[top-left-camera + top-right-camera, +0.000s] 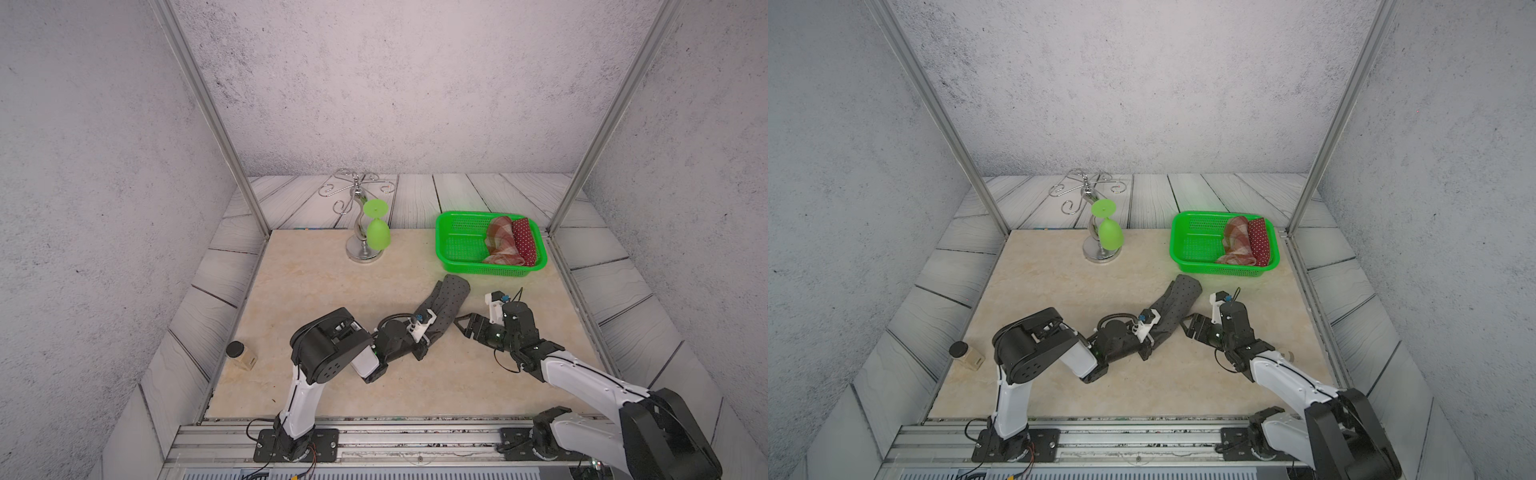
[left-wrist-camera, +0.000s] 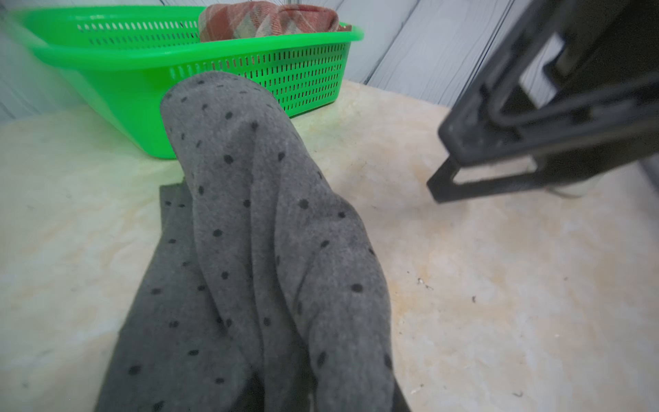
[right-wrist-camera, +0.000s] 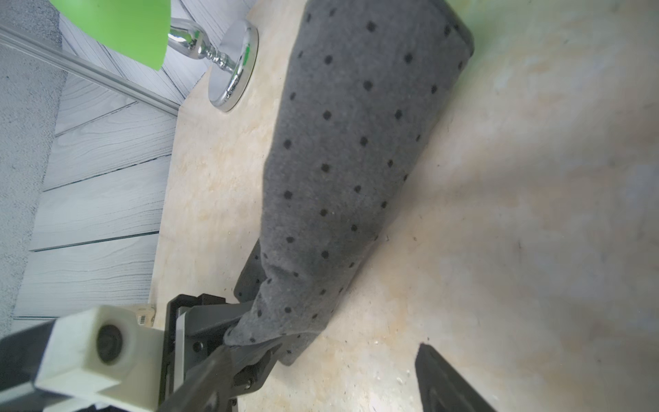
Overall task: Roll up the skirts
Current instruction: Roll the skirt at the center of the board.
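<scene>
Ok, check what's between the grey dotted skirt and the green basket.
Nothing visible: only bare tabletop separates the dark grey dotted cloth skirt from the green plastic basket. Inside, the red-brown plaid skirt and dark red white-dotted skirt fill its right side.

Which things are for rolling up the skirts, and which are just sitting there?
For the job: grey dotted skirt, plaid skirt, red dotted skirt, green basket.
Just sitting there: silver stand, green glass, small bottle.
</scene>
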`<move>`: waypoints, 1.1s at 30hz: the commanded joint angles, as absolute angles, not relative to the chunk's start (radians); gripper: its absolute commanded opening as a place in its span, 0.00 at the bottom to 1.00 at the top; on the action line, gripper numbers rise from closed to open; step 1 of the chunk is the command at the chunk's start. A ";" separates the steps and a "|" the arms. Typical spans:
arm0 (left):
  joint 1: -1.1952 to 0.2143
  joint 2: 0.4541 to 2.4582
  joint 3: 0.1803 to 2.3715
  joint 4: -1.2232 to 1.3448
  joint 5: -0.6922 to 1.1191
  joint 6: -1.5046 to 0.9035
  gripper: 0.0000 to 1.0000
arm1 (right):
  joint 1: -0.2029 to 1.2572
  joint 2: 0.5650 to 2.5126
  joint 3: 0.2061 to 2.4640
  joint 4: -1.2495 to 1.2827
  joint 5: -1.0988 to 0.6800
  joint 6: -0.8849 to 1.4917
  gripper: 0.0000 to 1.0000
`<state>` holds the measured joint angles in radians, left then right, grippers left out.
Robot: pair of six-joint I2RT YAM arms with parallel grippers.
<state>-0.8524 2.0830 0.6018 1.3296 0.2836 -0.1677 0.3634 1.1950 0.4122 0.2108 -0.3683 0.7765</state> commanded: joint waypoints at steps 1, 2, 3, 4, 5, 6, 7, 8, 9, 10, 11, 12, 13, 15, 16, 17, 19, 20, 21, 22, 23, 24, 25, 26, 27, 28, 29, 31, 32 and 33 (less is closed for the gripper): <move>-0.828 2.214 0.579 1.391 0.484 -0.474 0.00 | 0.363 1.294 0.440 0.336 -0.421 0.817 0.83; -0.828 2.230 0.585 1.402 0.509 -0.500 0.00 | 0.362 1.321 0.449 0.367 -0.428 0.829 0.84; -0.829 2.236 0.589 1.399 0.525 -0.515 0.00 | 0.361 1.342 0.454 0.389 -0.433 0.838 0.84; -0.830 2.243 0.591 1.402 0.536 -0.526 0.00 | 0.360 1.362 0.461 0.417 -0.436 0.849 0.84; -0.831 2.247 0.588 1.402 0.543 -0.537 0.00 | 0.360 1.383 0.468 0.441 -0.439 0.858 0.85; -0.831 2.251 0.588 1.401 0.551 -0.541 0.00 | 0.360 1.398 0.477 0.450 -0.438 0.860 0.85; -0.831 2.259 0.590 1.402 0.564 -0.549 0.00 | 0.360 1.417 0.493 0.453 -0.434 0.859 0.85; -0.831 2.270 0.596 1.402 0.575 -0.561 0.00 | 0.359 1.435 0.507 0.454 -0.430 0.859 0.85; -0.831 2.282 0.601 1.402 0.585 -0.572 0.00 | 0.359 1.451 0.519 0.458 -0.424 0.859 0.85; -0.831 2.298 0.609 1.402 0.596 -0.588 0.00 | 0.358 1.472 0.534 0.462 -0.420 0.859 0.86; -0.831 2.317 0.621 1.402 0.606 -0.605 0.00 | 0.357 1.496 0.552 0.458 -0.420 0.859 0.86; -0.831 2.331 0.629 1.403 0.613 -0.619 0.00 | 0.357 1.516 0.571 0.440 -0.420 0.859 0.86; -0.831 2.344 0.636 1.402 0.619 -0.630 0.00 | 0.356 1.538 0.588 0.424 -0.426 0.859 0.86; -0.830 2.357 0.644 1.402 0.618 -0.641 0.00 | 0.357 1.576 0.601 0.400 -0.431 0.868 0.86; -0.830 2.361 0.649 1.402 0.619 -0.646 0.00 | 0.357 1.586 0.603 0.377 -0.428 0.864 0.86; -0.828 2.364 0.657 1.402 0.625 -0.652 0.00 | 0.357 1.591 0.601 0.353 -0.418 0.862 0.86; -0.824 2.374 0.670 1.403 0.630 -0.664 0.00 | 0.358 1.592 0.598 0.311 -0.396 0.852 0.86; -0.821 2.378 0.677 1.403 0.631 -0.671 0.00 | 0.358 1.590 0.597 0.293 -0.389 0.848 0.86; -0.820 2.385 0.685 1.402 0.637 -0.677 0.00 | 0.358 1.586 0.597 0.281 -0.385 0.844 0.86; -0.819 2.395 0.695 1.402 0.643 -0.685 0.00 | 0.359 1.582 0.595 0.278 -0.384 0.843 0.86; -0.818 2.403 0.702 1.402 0.648 -0.691 0.00 | 0.358 1.579 0.599 0.268 -0.378 0.841 0.86; -0.818 2.411 0.709 1.402 0.650 -0.695 0.00 | 0.359 1.581 0.607 0.254 -0.370 0.836 0.85; -0.819 2.419 0.714 1.402 0.650 -0.698 0.00 | 0.359 1.585 0.620 0.235 -0.362 0.828 0.84; -0.819 2.424 0.718 1.402 0.652 -0.700 0.00 | 0.360 1.590 0.630 0.216 -0.352 0.820 0.82; -0.818 2.429 0.721 1.402 0.654 -0.703 0.00 | 0.358 1.596 0.639 0.203 -0.341 0.813 0.76; -0.818 2.431 0.721 1.402 0.655 -0.702 0.00 | 0.358 1.603 0.646 0.191 -0.335 0.807 0.68; -0.816 2.431 0.721 1.402 0.657 -0.702 0.00 | 0.358 1.610 0.650 0.189 -0.335 0.804 0.56; -0.811 2.425 0.715 1.402 0.657 -0.692 0.00 | 0.358 1.615 0.652 0.177 -0.329 0.804 0.15; -0.807 2.421 0.708 1.402 0.652 -0.686 0.07 | 0.359 1.615 0.649 0.176 -0.327 0.804 0.03; -0.802 2.413 0.699 1.401 0.645 -0.674 0.23 | 0.359 1.614 0.645 0.174 -0.325 0.804 0.00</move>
